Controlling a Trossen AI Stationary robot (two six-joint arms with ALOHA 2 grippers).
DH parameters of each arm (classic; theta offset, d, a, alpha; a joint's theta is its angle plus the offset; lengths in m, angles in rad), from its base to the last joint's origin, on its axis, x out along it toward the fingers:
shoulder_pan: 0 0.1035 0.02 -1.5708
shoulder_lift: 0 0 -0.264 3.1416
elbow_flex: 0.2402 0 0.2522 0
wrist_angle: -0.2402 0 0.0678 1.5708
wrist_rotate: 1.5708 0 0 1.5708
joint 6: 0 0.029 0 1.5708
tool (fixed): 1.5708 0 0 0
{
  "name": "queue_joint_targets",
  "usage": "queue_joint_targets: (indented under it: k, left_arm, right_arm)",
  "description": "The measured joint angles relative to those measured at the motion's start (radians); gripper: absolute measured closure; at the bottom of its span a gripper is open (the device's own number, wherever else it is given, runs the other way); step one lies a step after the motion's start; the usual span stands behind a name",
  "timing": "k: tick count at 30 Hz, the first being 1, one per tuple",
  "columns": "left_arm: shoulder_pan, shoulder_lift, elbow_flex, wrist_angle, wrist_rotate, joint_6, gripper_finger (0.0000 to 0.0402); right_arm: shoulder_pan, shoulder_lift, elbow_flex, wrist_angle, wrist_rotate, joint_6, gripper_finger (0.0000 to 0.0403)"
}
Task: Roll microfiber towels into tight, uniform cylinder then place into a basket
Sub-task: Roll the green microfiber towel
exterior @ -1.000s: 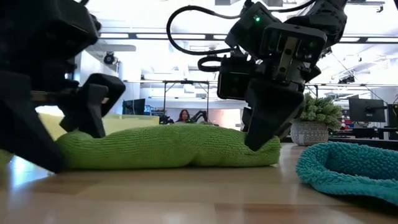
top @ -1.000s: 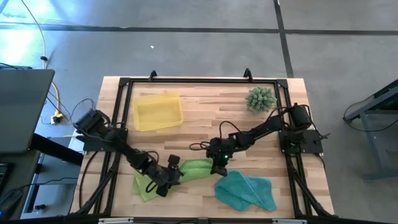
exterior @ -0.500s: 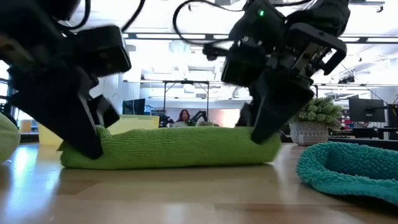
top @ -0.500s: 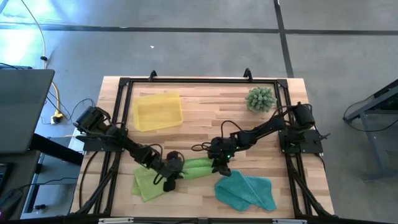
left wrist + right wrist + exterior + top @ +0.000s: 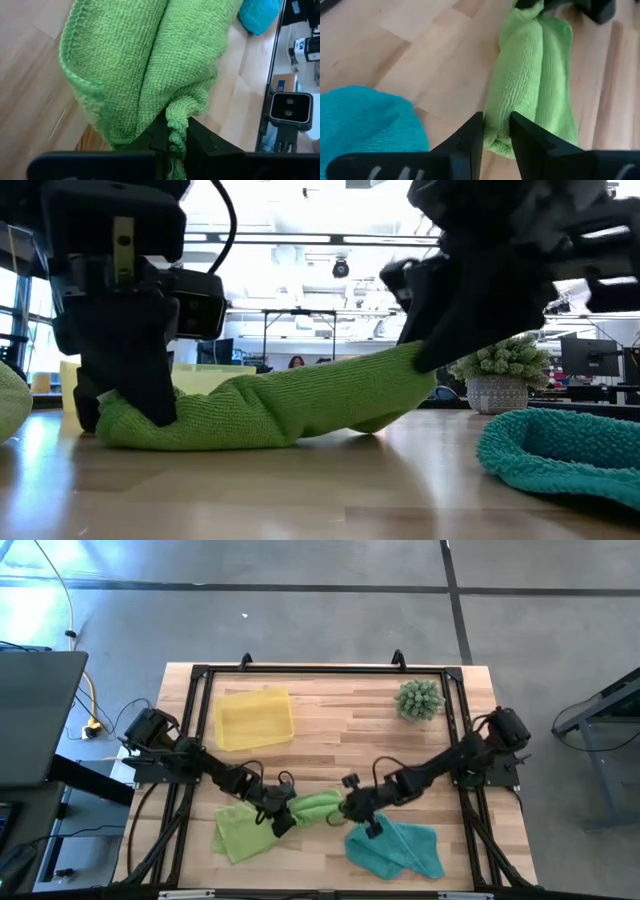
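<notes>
- High view: the rolled lime towel [image 5: 315, 807] lies near the table's front edge with its long axis running left to right, spanned between the left gripper [image 5: 277, 816] at its left end and the right gripper [image 5: 358, 808] at its right end; the basket [image 5: 254, 718] sits well apart, toward the far left corner, nearer the left arm, so the carry would run away from the front edge and leftward; a flat lime towel [image 5: 233, 833] lies just left of the roll and the teal towel [image 5: 396, 847] just right of it
- Low view: the roll [image 5: 270, 405] is tilted, its left end on the wood under the left gripper [image 5: 135, 400], its right end raised off the table beneath the right gripper [image 5: 425, 360]
- Left wrist view: the left gripper [image 5: 175, 145] is pinched narrow on a twisted corner of the roll [image 5: 145, 65], which stretches straight ahead of the fingers
- Right wrist view: the right gripper [image 5: 496, 131] stands narrowly parted, its fingers [image 5: 470, 137] straddling the near end of the roll [image 5: 530, 80]; a firm hold here looks likely but is a judgement
</notes>
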Motion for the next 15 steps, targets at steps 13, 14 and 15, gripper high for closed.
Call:
queue_joint_targets:
  k: [13, 14, 15]
  left_arm:
    - [-0.003, 0.0, -0.002, 0.004, 0.031, 0.055, 0.0381]
    - [-0.003, 0.0, -0.002, 0.004, 0.031, 0.056, 0.0381]
    - [-0.003, 0.0, -0.002, 0.004, 0.031, 0.059, 0.0381]
  right_arm:
    - [0.094, -0.003, 0.002, -0.219, 0.323, 0.133, 0.0311]
    - [0.094, -0.003, 0.002, -0.207, 0.322, 0.159, 0.0309]
    - [0.095, -0.003, 0.002, -0.181, 0.322, 0.175, 0.0308]
